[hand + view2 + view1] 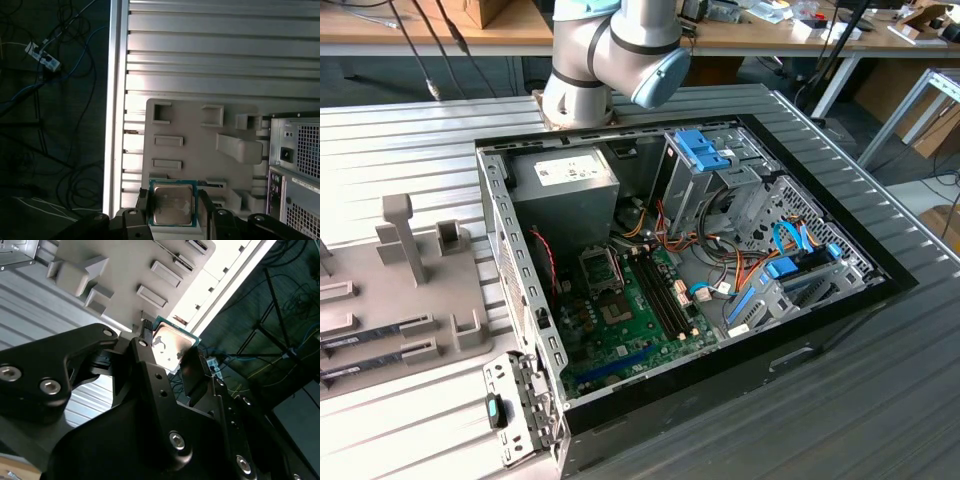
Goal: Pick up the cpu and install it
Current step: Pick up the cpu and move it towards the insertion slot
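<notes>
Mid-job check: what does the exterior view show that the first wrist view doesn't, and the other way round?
Exterior view: the case lying open, with the motherboard and its socket inside, and the arm behind it.
First wrist view: the cpu gripped between the fingers of the hand, and a power strip among floor cables.
Both: the ribbed table, the grey tray and the case, whose rear panel faces the wrist camera.

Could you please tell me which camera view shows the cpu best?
The first wrist view: the cpu faces the camera squarely, silvery top and green rim plain, held in the gripper. The second wrist view shows it tilted, partly hidden behind a finger.
</notes>
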Robot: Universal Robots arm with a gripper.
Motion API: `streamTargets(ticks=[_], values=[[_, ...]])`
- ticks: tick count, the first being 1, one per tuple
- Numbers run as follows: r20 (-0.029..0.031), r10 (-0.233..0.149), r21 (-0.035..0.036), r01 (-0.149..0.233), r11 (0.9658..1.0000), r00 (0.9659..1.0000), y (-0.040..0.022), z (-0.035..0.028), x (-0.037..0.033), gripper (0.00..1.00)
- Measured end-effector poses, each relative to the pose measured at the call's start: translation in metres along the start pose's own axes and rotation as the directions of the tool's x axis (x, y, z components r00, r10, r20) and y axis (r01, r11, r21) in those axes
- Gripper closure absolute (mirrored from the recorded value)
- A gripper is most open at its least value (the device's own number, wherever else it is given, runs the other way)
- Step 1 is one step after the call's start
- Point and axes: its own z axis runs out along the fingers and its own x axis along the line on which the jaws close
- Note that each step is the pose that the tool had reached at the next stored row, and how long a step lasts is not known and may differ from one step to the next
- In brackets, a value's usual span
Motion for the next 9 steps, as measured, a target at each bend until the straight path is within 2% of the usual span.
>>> streamTargets(ticks=[9], values=[[0.0000,0.000,-0.0001,0.000,1.0000,1.0000,-0.0002,-0.0076,0.0001,0.53]])
